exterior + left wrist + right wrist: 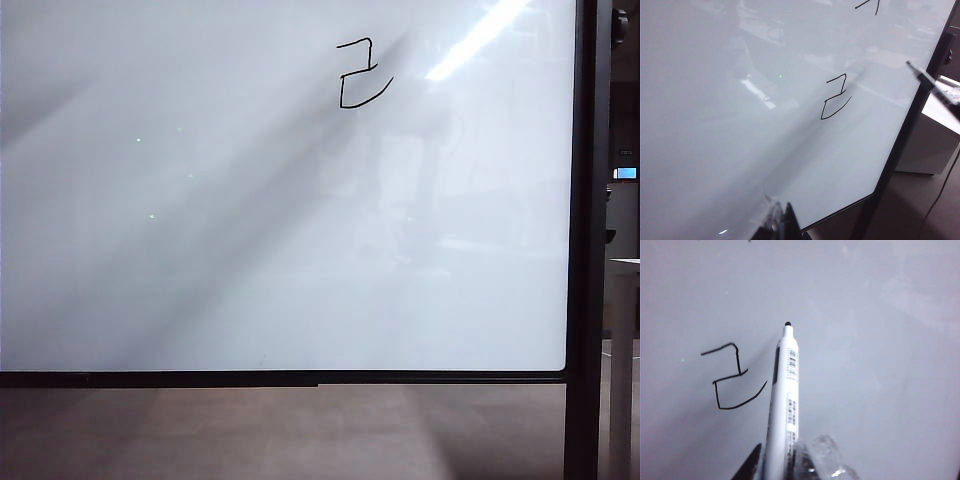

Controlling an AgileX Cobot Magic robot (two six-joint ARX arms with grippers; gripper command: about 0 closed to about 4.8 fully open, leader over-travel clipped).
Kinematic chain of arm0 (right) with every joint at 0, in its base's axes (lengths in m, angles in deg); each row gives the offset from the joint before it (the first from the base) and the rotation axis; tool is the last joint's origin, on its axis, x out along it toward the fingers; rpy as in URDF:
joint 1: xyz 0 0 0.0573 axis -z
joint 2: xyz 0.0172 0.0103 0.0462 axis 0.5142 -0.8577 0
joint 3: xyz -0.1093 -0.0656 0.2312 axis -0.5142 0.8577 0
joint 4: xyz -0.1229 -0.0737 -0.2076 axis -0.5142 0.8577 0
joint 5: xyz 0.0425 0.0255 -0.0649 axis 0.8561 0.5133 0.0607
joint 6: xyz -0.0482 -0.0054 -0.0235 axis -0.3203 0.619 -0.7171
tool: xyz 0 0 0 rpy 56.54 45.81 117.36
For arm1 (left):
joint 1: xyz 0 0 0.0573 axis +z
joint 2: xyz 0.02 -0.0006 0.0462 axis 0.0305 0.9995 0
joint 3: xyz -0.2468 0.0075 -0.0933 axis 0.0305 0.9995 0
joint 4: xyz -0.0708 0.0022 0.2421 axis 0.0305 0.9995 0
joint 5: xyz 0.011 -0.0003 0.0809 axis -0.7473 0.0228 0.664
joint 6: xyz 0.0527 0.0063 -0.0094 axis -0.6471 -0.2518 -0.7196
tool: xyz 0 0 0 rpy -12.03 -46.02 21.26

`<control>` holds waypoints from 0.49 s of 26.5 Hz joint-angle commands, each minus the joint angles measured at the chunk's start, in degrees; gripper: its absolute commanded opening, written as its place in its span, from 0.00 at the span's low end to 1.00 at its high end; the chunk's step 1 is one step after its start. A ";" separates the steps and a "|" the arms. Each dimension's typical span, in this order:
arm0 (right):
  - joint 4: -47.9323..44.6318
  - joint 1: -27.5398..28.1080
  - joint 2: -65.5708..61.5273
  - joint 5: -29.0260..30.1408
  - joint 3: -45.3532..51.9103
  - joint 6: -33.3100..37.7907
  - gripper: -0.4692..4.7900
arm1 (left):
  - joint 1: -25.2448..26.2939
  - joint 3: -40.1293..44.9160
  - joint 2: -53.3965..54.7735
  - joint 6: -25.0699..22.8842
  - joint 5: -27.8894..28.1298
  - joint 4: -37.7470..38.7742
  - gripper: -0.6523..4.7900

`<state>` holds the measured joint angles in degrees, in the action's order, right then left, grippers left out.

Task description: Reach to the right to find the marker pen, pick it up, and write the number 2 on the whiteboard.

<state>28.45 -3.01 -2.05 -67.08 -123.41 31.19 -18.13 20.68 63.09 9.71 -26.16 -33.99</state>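
The whiteboard fills the exterior view, and no gripper shows there. The number 2 is drawn in thin black line near the board's upper right; it also appears in the wrist views. My right gripper is shut on the marker pen, one black and one clear finger on either side of the white barrel. The dark tip points at the board just beside the digit and seems slightly off the surface. The left wrist view shows the marker pen by the board's right edge. My left gripper is shut and empty, close to the board's lower part.
The board's black frame and upright post run down the right side. Beyond the post stand a white table and a white box, with a black cable hanging nearby. Another black stroke marks the board above the digit.
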 commanded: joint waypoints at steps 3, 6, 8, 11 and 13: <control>2.97 -0.07 4.90 -1.49 -0.37 -0.02 0.17 | -0.04 -0.22 -0.11 0.00 -0.13 -0.44 0.11; 6.10 -0.07 8.37 -1.55 -0.37 0.00 0.17 | -0.04 -0.22 -0.87 0.00 -0.11 -0.20 0.11; 8.90 -0.07 11.28 -1.55 -0.37 0.00 0.17 | -0.04 -0.22 -1.86 0.00 -0.11 0.31 0.11; 13.33 -0.09 15.78 -1.53 -0.37 -0.02 0.17 | -0.04 -0.17 -3.89 -0.07 -0.11 1.66 0.11; 16.66 -0.09 18.99 -1.55 -0.37 -0.42 0.17 | -0.04 -0.11 -5.60 -0.24 0.24 3.54 0.11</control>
<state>42.59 -2.99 15.21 -68.44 -123.43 31.14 -18.13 20.68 58.41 9.69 -26.14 -31.85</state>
